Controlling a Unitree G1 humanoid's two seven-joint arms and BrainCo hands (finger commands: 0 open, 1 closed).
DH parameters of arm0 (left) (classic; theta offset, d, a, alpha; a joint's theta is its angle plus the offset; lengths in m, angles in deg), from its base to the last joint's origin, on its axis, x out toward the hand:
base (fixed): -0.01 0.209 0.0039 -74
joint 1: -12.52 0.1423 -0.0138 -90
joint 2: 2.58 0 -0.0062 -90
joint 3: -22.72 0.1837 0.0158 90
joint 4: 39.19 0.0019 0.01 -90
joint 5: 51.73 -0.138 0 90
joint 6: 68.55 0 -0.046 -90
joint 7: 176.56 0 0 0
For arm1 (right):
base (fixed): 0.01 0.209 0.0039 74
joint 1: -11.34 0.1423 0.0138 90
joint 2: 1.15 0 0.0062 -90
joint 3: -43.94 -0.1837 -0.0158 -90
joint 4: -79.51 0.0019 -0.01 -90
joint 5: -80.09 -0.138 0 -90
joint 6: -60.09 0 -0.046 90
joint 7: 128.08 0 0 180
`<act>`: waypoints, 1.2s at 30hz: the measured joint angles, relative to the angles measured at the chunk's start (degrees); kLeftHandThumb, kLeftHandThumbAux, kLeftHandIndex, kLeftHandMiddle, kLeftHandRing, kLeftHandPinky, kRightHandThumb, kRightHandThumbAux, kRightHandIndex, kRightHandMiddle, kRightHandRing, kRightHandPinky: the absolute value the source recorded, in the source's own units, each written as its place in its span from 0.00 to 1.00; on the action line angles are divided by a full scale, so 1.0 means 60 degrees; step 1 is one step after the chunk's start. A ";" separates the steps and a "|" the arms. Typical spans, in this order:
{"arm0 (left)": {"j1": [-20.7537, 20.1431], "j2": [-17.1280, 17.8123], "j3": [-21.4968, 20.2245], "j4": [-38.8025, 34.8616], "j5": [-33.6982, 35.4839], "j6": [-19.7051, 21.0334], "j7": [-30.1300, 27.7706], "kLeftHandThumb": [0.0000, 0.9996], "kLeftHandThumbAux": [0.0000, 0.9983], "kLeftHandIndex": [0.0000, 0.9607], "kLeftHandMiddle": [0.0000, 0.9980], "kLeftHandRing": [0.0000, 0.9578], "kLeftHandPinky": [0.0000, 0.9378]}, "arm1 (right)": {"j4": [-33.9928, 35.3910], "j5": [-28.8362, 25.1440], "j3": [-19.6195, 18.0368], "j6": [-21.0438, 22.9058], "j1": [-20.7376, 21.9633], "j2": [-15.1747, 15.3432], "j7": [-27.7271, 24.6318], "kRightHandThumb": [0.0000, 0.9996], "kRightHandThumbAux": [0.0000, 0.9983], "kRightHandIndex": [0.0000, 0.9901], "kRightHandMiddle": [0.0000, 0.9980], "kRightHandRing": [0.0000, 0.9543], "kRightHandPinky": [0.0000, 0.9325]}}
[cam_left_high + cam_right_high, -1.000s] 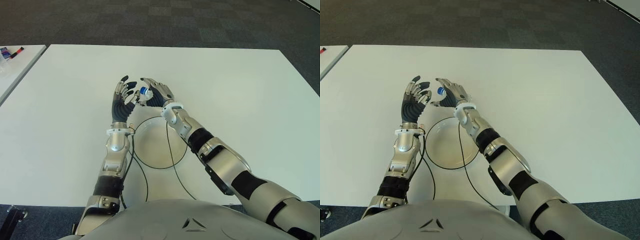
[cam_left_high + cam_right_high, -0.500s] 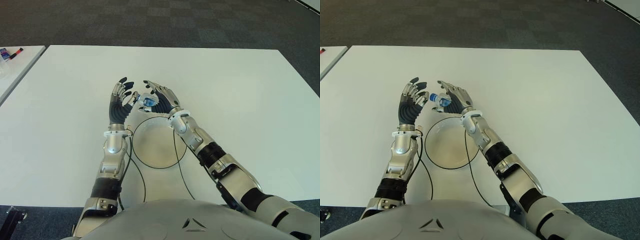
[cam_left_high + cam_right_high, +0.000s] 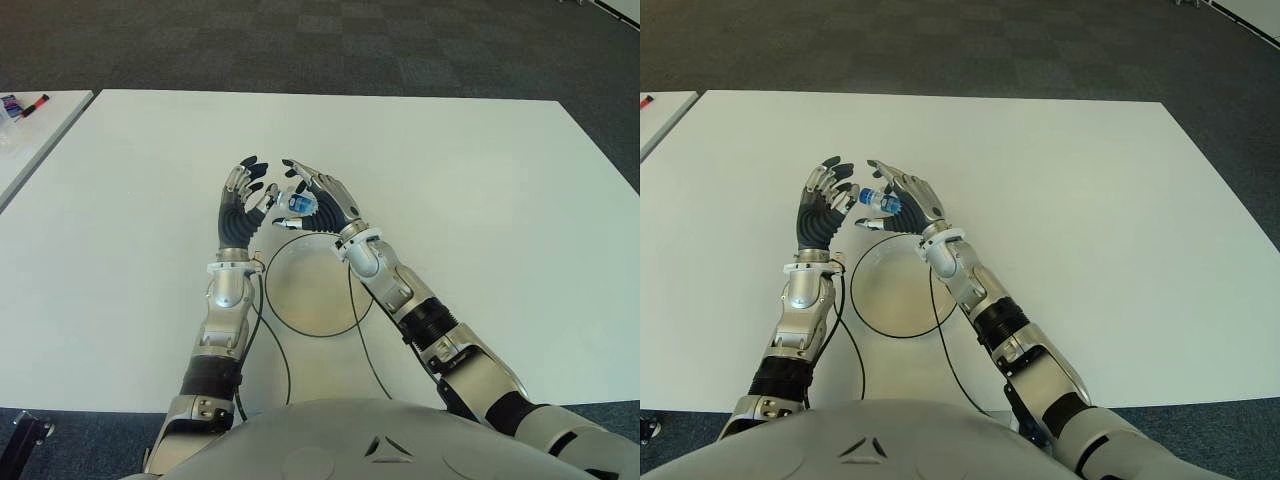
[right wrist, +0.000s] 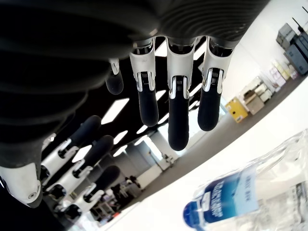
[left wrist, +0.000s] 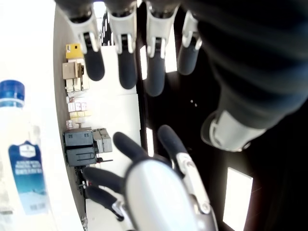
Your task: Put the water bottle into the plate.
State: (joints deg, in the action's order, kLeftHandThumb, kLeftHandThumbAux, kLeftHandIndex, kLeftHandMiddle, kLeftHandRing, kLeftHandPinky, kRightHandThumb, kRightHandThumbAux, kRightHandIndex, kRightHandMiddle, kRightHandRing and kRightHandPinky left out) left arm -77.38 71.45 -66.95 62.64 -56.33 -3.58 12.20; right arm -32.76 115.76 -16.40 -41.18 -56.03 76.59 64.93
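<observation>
So the small clear plastic water bottle with the blue cap and blue label (image 3: 297,203) is lying below the two hands right now, on the white table (image 3: 480,200) just past the far rim of the round white plate (image 3: 310,290), cap pointing toward the left hand. The right hand (image 3: 318,200) is open above it, fingers (image 4: 175,115) only loosely bent rather than wrapped tight, so I'd say it has no hold on the bottle. The left hand (image 3: 243,203) is upright just beside it, palm facing in, fingers (image 5: 122,60) extended and holding nothing; my guess is it's there as a backstop in case the bottle slips. The plate sits toward the near edge of the table, right by both wrists, so lifting the bottle into it should be a short move back toward the robot.
</observation>
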 measured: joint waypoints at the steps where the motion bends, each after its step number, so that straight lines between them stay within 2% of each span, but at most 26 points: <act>1: 0.0000 0.0004 -0.0001 0.0000 0.0004 0.0000 0.0000 0.39 0.66 0.20 0.25 0.23 0.23 | 0.0056 -0.0007 -0.0010 -0.0005 -0.0022 0.0002 -0.0069 0.46 0.58 0.04 0.25 0.39 0.49; 11: -0.0008 0.0025 -0.0028 0.0024 0.0028 -0.0004 0.0000 0.39 0.66 0.21 0.25 0.23 0.22 | 0.0290 -0.0105 -0.0227 -0.0021 -0.0049 0.0013 -0.0572 0.46 0.58 0.03 0.27 0.39 0.46; 17: -0.0013 0.0025 -0.0043 0.0062 0.0030 -0.0003 0.0000 0.38 0.65 0.20 0.24 0.22 0.22 | 0.0286 -0.0185 -0.0271 -0.0029 -0.0049 0.0007 -0.0698 0.47 0.58 0.04 0.30 0.41 0.49; 36: -0.0011 0.0025 -0.0167 0.0085 0.0033 -0.0003 0.0000 0.40 0.65 0.21 0.25 0.21 0.20 | -0.0427 0.0025 -0.0271 -0.0624 0.0068 0.0003 -0.0002 0.50 0.57 0.07 0.39 0.51 0.56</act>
State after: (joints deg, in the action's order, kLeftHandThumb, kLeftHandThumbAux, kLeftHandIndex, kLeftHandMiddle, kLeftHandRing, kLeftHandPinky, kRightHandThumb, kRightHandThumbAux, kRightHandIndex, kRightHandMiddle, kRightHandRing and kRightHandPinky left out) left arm -77.45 71.60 -67.95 63.16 -56.13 -3.60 12.20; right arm -35.32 115.91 -18.03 -44.92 -55.62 76.60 64.92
